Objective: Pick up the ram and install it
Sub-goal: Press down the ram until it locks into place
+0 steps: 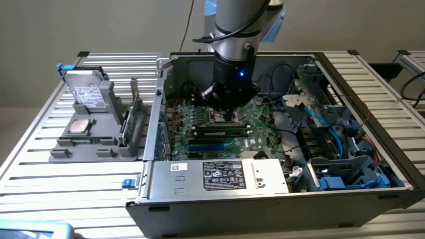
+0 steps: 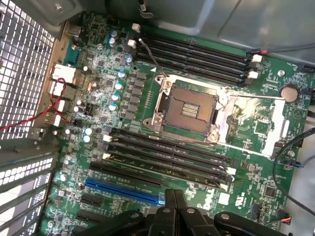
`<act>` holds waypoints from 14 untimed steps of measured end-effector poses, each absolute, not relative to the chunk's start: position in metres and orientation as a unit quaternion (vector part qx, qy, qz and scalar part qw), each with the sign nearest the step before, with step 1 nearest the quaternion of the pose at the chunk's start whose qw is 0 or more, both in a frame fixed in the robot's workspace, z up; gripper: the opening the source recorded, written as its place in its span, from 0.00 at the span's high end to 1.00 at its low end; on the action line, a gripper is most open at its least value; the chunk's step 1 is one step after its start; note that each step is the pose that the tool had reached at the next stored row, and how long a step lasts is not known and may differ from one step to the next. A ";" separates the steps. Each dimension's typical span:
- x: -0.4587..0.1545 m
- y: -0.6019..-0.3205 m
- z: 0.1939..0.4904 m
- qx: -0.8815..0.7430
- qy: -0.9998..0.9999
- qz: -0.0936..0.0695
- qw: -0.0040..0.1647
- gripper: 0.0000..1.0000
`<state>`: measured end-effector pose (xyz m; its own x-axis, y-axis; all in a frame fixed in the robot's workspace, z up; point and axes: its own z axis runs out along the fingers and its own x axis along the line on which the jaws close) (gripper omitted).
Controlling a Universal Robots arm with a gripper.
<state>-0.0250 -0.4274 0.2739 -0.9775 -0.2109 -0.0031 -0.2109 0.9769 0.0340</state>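
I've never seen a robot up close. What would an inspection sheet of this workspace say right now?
Surface: slatted metal table carrying an open computer case with its motherboard exposed.
Job's things: ram lies along a motherboard slot, just below the hand; whether it is latched cannot be told.
Clutter: grey holder beside the case, on the exterior view's left, with a hard drive and a green card.
Grippers: hand shut, holding nothing, above the motherboard.
Cables: blue cables inside the case; red wire near its grille.
Surroundings: plain wall.
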 end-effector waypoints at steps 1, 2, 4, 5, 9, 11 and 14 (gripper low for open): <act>-0.025 -0.427 0.274 0.100 -0.995 -0.017 0.002 0.89; -0.025 -0.427 0.274 0.094 -0.995 -0.017 0.004 0.89; -0.026 -0.427 0.274 0.083 -0.996 -0.018 0.005 0.89; -0.026 -0.427 0.274 0.078 -0.997 -0.019 0.004 0.89; -0.027 -0.427 0.274 0.056 -0.998 -0.023 0.004 0.89; -0.027 -0.427 0.274 0.044 -0.999 -0.024 0.004 0.89; -0.028 -0.427 0.274 0.028 -0.999 -0.025 0.005 0.89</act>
